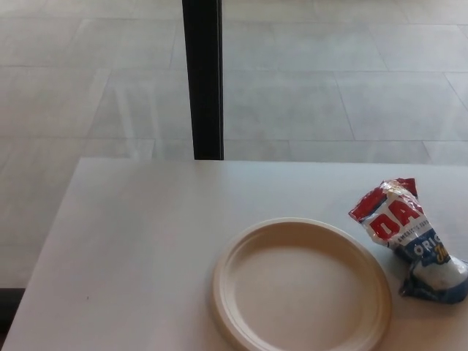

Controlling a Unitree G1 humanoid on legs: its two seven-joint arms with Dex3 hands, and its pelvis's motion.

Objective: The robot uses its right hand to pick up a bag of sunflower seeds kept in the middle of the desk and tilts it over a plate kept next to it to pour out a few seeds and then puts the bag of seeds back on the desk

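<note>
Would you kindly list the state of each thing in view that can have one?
bag of sunflower seeds: crumpled, lying on the desk to the right of the plate, not held.
plate: right side up on the desk, empty, no seeds in it.
desk: bears the plate and the bag.
Robot's hands: neither in view.

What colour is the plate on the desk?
Cream, off-white plate, plain with no pattern; seen in the head view.
</note>
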